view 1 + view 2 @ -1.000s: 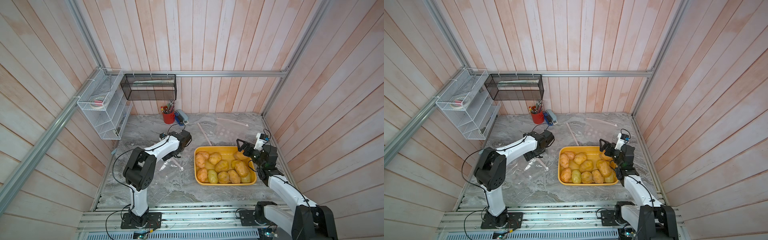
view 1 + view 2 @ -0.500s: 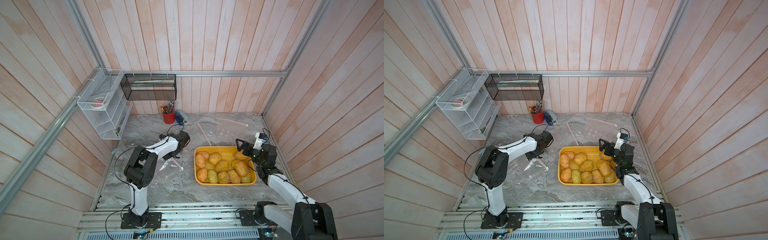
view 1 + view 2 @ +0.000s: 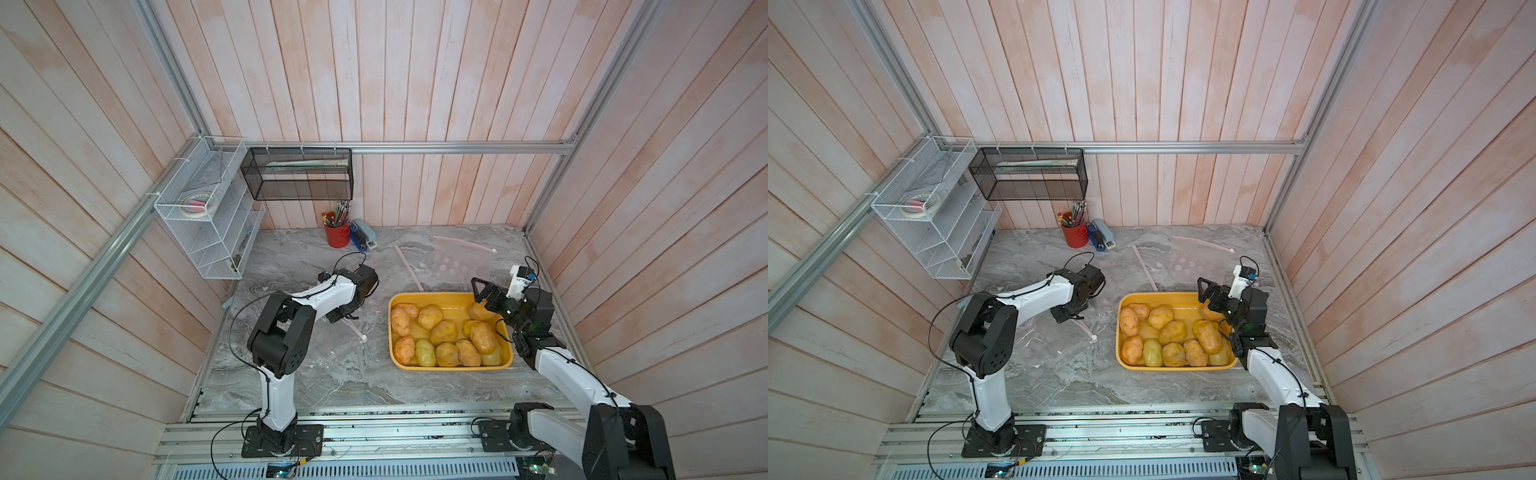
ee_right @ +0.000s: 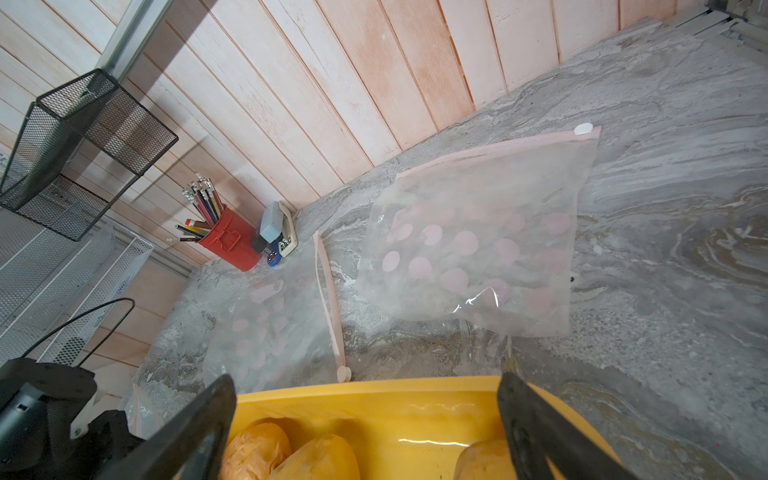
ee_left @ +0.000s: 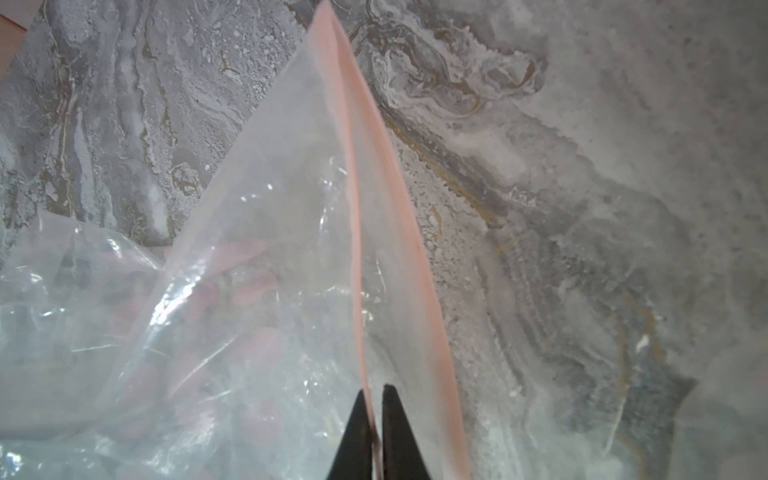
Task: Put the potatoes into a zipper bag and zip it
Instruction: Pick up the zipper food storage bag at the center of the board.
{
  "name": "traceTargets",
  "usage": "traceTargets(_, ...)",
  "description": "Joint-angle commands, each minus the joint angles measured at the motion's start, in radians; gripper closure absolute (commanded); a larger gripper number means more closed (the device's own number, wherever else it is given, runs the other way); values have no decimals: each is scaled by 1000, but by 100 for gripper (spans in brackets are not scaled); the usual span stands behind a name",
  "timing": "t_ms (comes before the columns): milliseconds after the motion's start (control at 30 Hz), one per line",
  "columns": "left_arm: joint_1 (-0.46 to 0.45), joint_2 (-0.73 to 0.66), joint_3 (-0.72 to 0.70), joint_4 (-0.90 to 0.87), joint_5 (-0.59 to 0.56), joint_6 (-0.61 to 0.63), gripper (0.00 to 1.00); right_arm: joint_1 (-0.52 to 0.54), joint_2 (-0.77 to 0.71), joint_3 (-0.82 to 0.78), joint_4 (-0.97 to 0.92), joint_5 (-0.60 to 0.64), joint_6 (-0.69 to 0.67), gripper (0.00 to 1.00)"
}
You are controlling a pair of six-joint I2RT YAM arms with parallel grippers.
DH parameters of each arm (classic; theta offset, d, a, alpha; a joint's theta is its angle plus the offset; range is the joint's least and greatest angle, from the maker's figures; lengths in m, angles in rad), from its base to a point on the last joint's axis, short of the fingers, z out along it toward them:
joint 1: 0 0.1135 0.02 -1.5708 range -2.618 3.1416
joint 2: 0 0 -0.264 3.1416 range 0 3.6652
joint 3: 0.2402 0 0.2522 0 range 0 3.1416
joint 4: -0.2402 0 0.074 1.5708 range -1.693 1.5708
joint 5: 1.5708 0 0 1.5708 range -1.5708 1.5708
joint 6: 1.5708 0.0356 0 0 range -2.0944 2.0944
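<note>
Several potatoes (image 3: 444,332) (image 3: 1173,330) lie in a yellow tray (image 3: 453,368) at the right of the marble table. My right gripper (image 3: 478,291) (image 4: 365,380) hangs open over the tray's far right end, with nothing between its fingers; potatoes (image 4: 320,457) lie just below it. Left of the tray lies a clear zipper bag (image 5: 270,270) with a pink zip strip (image 5: 361,166) (image 3: 355,330). My left gripper (image 5: 374,395) (image 3: 345,316) is shut on that strip at the bag's edge. The bag's mouth gapes a little beside the jaws.
Two more clear dotted bags (image 4: 478,249) (image 4: 282,332) lie flat behind the tray. A red pencil cup (image 3: 336,235) and a stapler (image 3: 363,237) stand at the back wall. A white wire shelf (image 3: 208,232) and a black mesh basket (image 3: 299,174) hang on the walls.
My left gripper has closed on the bag's zip strip. The right arm has barely moved and stays open.
</note>
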Motion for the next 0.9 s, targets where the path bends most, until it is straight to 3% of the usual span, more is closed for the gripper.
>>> traceTargets(0, -3, -70, -6, -15, 7, 13, 96, 2, -6, 31, -14, -3, -16, 2)
traceTargets(33, -8, -87, -2, -20, 6, 22, 100, 5, -7, 34, -19, -1, -19, 2)
traceTargets(167, -44, -165, 31, -38, -12, 103, 100, 42, -12, 51, -39, -1, -32, 2)
traceTargets(300, -94, -274, 23, 7, -8, 217, 100, 140, -13, 81, -40, -15, -45, 2)
traceTargets(533, -119, -502, -139, 359, 268, 453, 100, 335, 44, 107, 118, -158, 28, 2)
traceTargets(633, -120, -576, -195, 449, 340, 463, 100, 415, 102, 133, 177, -200, 70, 2)
traceTargets(867, -143, -562, -164, 373, 330, 430, 100, 563, 218, 239, 140, -162, 27, 3)
